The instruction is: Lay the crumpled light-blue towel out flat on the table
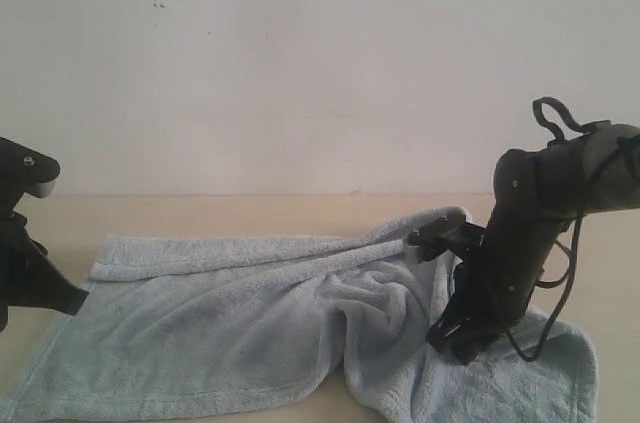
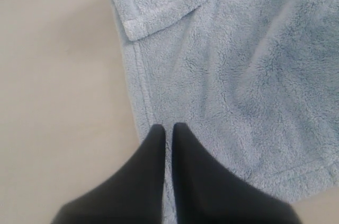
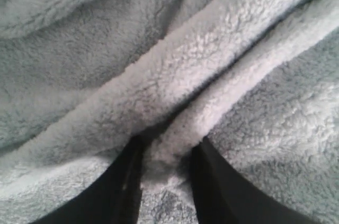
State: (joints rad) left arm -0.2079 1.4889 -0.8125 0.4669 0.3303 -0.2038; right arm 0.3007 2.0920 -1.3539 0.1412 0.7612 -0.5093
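The light-blue towel (image 1: 250, 323) lies on the beige table (image 1: 200, 213), mostly flat on the left and bunched into folds at the middle and right. My left gripper (image 1: 80, 300) sits at the towel's left edge; in the left wrist view it (image 2: 168, 127) is shut, its tips over the hem of the towel (image 2: 238, 75) with nothing pinched. My right gripper (image 1: 460, 348) presses down among the right-hand folds. In the right wrist view it (image 3: 167, 147) is closing on a raised ridge of the towel (image 3: 185, 65). No white tag shows.
One towel corner (image 2: 137, 25) is folded back on itself next to bare table (image 2: 53, 75). A raised towel edge (image 1: 440, 218) drapes against the right arm's link (image 1: 520, 243). A white wall (image 1: 300, 63) rises behind the table.
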